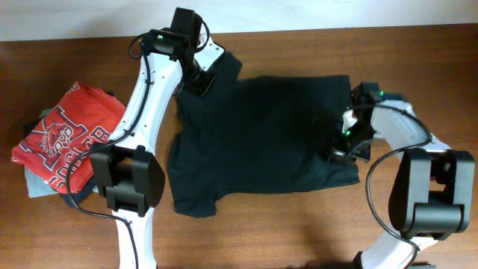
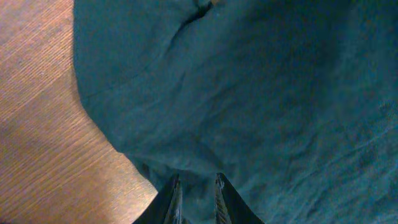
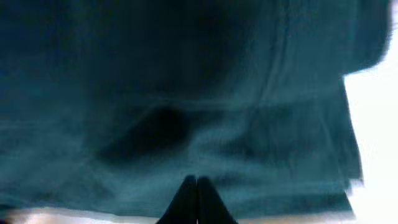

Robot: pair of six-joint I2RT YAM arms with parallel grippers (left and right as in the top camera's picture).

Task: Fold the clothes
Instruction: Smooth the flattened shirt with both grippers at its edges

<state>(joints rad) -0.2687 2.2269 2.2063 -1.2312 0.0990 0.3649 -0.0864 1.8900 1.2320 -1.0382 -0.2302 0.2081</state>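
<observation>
One dark T-shirt [image 1: 261, 134] is lying spread flat across the middle of the wooden table [image 1: 299, 224]. We are judging that no fold is made yet, so all the folding is waiting. We are hovering over it with the left gripper [image 1: 200, 84], fingers nearly together with nothing between them. Our right gripper [image 1: 337, 146] is sitting fully closed at the opposite edge; whether cloth is caught we cannot tell. Beside our left arm, a red shirt [image 1: 67, 134] with white lettering is resting on a pile.
</observation>
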